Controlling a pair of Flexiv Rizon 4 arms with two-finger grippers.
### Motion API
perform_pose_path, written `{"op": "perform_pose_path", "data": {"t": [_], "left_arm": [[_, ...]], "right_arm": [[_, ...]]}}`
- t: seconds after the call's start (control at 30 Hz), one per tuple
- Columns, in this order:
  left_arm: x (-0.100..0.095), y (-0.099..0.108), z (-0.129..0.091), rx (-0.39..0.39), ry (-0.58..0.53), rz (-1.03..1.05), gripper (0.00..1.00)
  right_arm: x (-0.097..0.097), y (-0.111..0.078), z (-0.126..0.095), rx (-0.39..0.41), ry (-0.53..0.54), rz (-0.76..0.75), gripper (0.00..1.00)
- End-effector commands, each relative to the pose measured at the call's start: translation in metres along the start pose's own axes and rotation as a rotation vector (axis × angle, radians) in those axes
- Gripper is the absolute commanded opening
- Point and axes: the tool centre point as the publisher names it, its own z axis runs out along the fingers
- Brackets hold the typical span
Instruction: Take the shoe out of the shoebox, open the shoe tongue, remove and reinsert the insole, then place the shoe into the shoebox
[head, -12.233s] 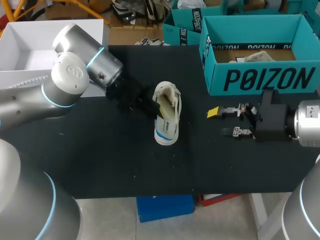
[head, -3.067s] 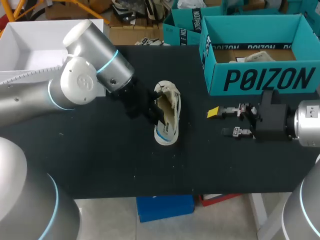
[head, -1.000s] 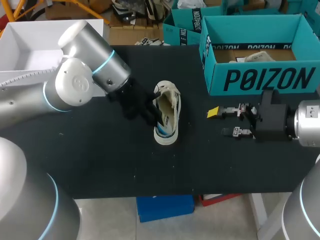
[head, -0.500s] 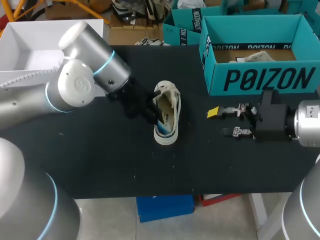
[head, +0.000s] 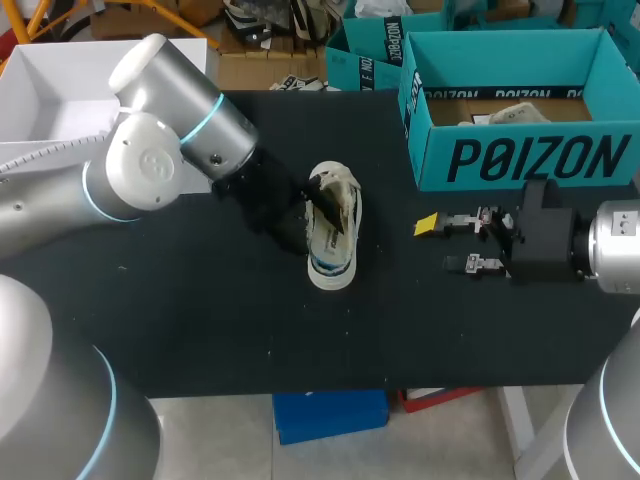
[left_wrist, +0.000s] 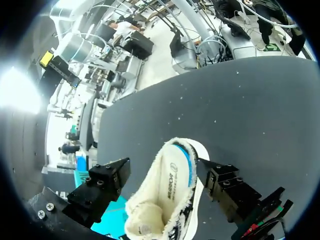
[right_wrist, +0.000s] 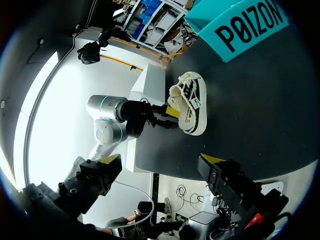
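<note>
Right gripper (head: 446, 244) hovers over right side of black table (head: 200, 330), fingers spread wide, nothing between them. White shoe (head: 331, 232) sits mid-table on its sole, out of box, heel toward robot, fleecy opening facing up, blue strip showing inside. Left gripper (head: 309, 212) right on it. Wrist view has fingers spread and straddling shoe: one against its side, gap on other side. At far right corner, teal shoebox (head: 520, 150) stands open, well apart from shoe.
</note>
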Motion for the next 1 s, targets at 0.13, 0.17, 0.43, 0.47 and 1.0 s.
{"op": "perform_pose_path", "data": {"t": [0.13,0.17,0.43,0.47,1.0], "left_arm": [[0.006,-0.012,0.006,0.01,0.014,-0.003,0.48],[0.006,-0.013,0.008,0.012,0.015,-0.003,0.43],[0.009,-0.011,0.017,0.022,0.062,0.006,0.15],[0.01,-0.011,0.017,0.021,0.065,0.006,0.14],[0.02,0.003,0.019,0.0,0.108,-0.008,0.02]], "right_arm": [[0.0,0.0,0.0,0.0,-0.001,0.0,1.0],[0.0,0.0,0.0,0.0,-0.001,0.0,1.0],[0.0,0.0,0.0,0.0,-0.001,0.0,1.0],[0.0,0.0,0.0,0.0,-0.001,0.0,1.0],[0.0,0.0,0.0,0.0,-0.001,0.0,1.0]]}}
